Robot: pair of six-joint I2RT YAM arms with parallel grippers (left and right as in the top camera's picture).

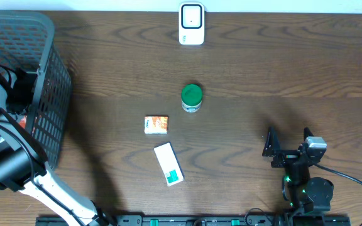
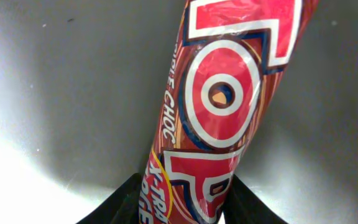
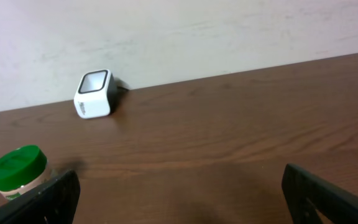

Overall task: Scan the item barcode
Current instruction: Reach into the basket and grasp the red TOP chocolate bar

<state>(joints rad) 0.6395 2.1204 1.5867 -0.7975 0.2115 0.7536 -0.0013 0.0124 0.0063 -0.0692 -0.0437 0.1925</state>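
Observation:
A long red snack packet (image 2: pixel 229 93) with white and blue lettering fills the left wrist view, lying over the grey floor of the basket. My left gripper (image 2: pixel 182 190) is shut on the packet's near end, one black finger on each side. In the overhead view the left arm reaches down into the dark mesh basket (image 1: pixel 43 37) at the far left. The white barcode scanner (image 1: pixel 191 24) stands at the table's back edge and also shows as the scanner (image 3: pixel 94 93) in the right wrist view. My right gripper (image 1: pixel 288 141) rests open at the front right, holding nothing.
A green-lidded jar (image 1: pixel 191 97) stands mid-table, with a small orange box (image 1: pixel 156 123) and a white and green box (image 1: pixel 168 164) in front of it. The jar (image 3: pixel 16 169) sits at the left edge of the right wrist view.

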